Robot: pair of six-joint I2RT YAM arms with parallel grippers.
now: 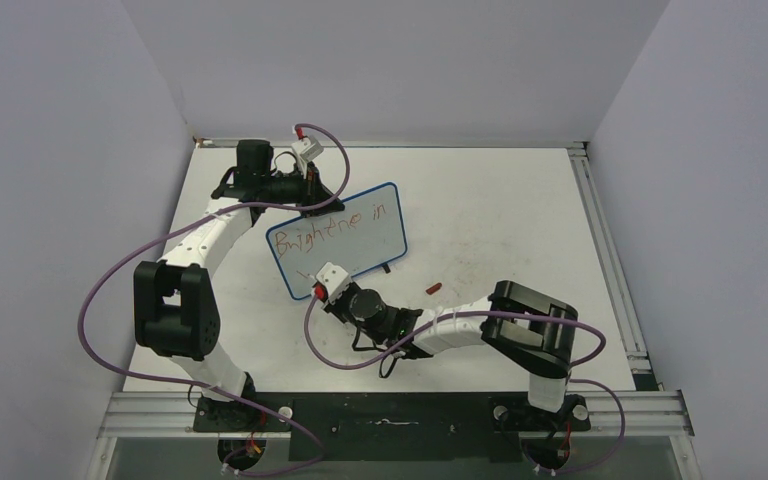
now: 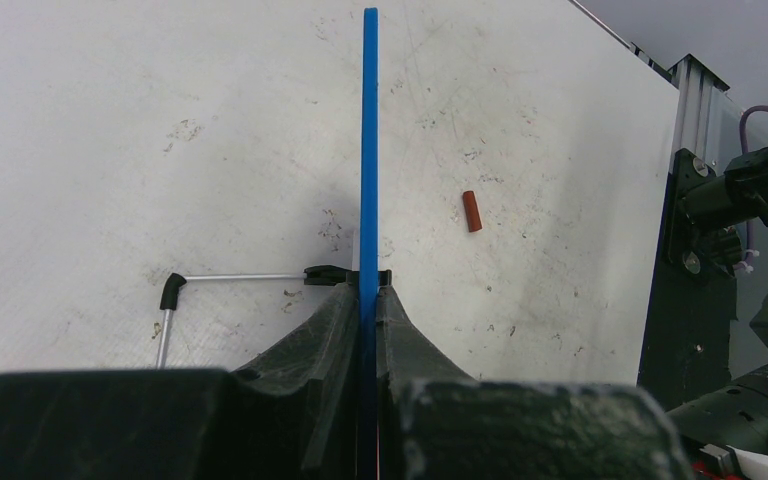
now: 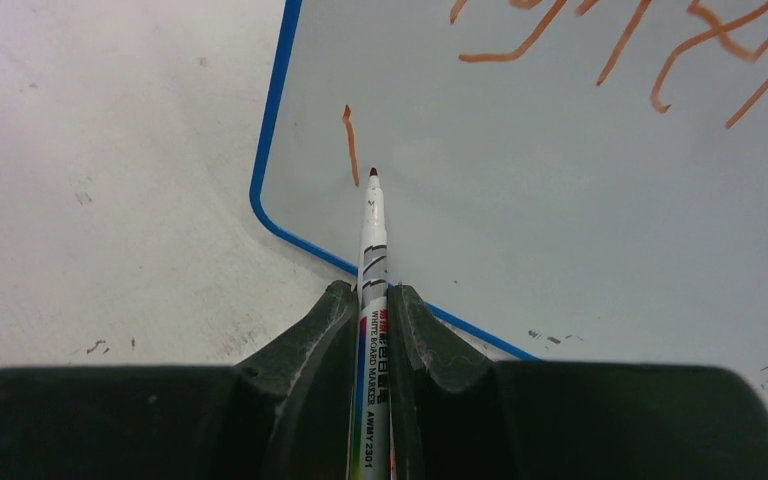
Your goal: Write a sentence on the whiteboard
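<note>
Whiteboard (image 1: 362,260): blue-framed, standing on its feet left of centre on the worktop (image 1: 520,230), nearer the far edge, face turned toward the near edge.

Sentence (image 1: 332,229): red; first line reads roughly "Brightene in". Second line only begun, one short stroke (image 3: 350,146) near the board's lower left corner.

Left gripper (image 2: 368,285): fingers closed narrow on the board's frame, steadying it from the far side.

Right gripper (image 3: 372,292): fingers clamped on a marker (image 3: 371,232), tip just beside the stroke. Whether it touches the surface cannot be told.

Cap (image 1: 433,289): red, lying loose on the worktop, well apart from the board, toward the near right.

Hazards, as judged:
- Hard pressure on the tip could tilt the board back or slip it in the left fingers, breaking the line.
- The marker could slide in its grip, leaving faint or skipped letters.
- Starting this low and near the corner, strokes may run onto the frame.
- The right wrist sweeping across could smear the first line.
</note>
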